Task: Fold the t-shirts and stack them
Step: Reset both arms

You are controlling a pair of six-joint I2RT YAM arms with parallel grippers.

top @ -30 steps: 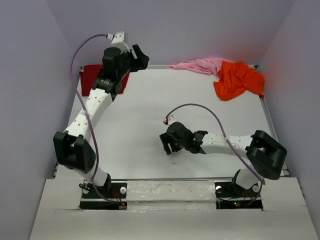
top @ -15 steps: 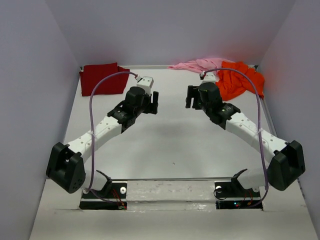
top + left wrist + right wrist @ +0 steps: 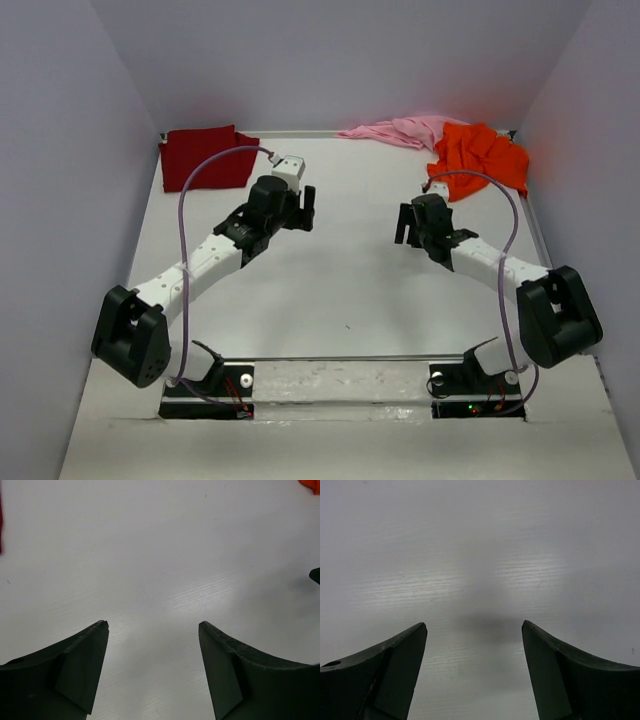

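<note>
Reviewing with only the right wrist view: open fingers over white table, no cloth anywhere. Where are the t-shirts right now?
Observer: The orange t-shirt lies crumpled at the far right corner of the table, beyond the right gripper.
Operator: And the pink one?
Observer: The pink t-shirt is bunched along the far edge, meeting the orange one on its left.
Operator: Is anything folded yet?
Observer: The dark red t-shirt lies flat as a neat rectangle at the far left corner.
</note>
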